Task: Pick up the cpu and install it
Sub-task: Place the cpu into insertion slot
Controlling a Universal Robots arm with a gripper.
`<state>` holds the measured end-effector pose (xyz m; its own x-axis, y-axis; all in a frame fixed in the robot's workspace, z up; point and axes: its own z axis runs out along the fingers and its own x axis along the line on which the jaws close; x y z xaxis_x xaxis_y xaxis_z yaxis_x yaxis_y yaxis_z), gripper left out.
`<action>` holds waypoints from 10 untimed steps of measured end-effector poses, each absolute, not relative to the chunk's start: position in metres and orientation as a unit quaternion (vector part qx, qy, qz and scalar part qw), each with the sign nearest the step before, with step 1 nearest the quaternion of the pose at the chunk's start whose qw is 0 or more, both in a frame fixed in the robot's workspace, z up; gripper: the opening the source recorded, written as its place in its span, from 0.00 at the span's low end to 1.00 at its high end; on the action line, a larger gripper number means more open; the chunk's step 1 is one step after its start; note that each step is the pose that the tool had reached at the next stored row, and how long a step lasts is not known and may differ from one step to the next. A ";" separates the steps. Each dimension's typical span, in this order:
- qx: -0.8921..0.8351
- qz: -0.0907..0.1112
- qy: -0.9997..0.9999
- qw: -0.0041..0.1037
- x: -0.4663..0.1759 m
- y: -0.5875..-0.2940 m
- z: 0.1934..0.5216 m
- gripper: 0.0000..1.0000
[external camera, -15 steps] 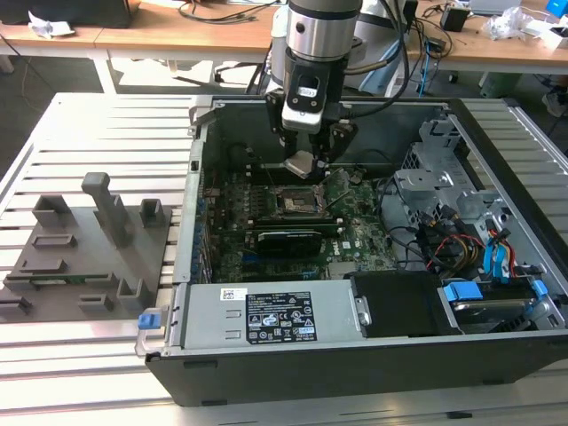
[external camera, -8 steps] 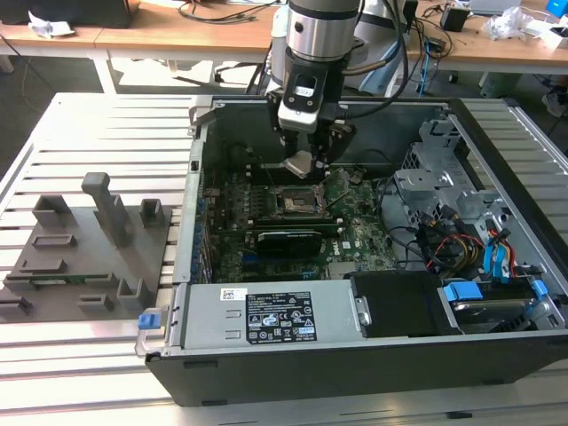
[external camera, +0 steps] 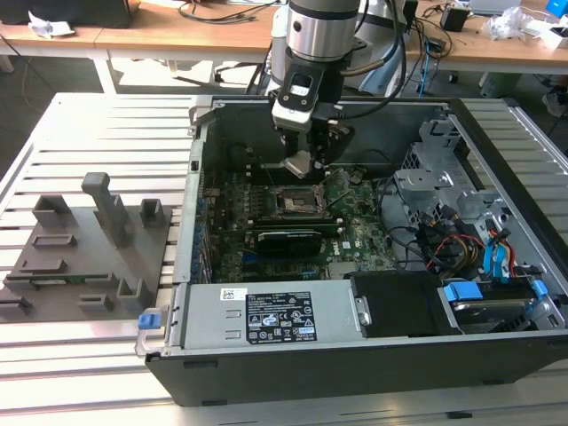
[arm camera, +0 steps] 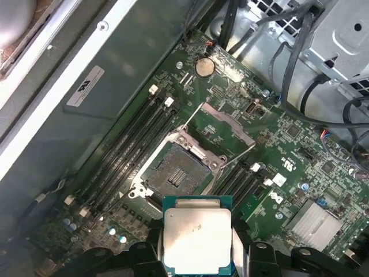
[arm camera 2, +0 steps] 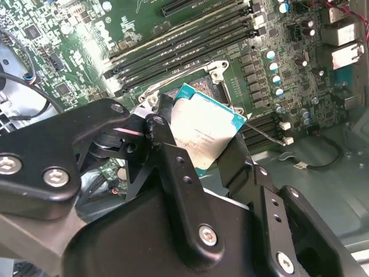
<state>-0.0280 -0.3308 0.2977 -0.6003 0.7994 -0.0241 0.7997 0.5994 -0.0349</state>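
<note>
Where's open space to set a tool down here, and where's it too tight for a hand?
Bare slatted table lies behind the grey fixture tray and in front of it. Inside the computer case it is crowded: cables fill the drive-bay side, and the gripper holding the cpu hangs over the empty socket.
</note>
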 end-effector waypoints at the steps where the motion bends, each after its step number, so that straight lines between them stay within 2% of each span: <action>1: 0.452 -0.021 0.892 0.003 -0.028 -0.331 0.298 0.55; 10: 0.482 -0.021 0.876 0.002 -0.028 -0.331 0.298 0.55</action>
<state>-0.0280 -0.3308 0.2977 -0.5360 0.8439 -0.0244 0.8441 0.5351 -0.0351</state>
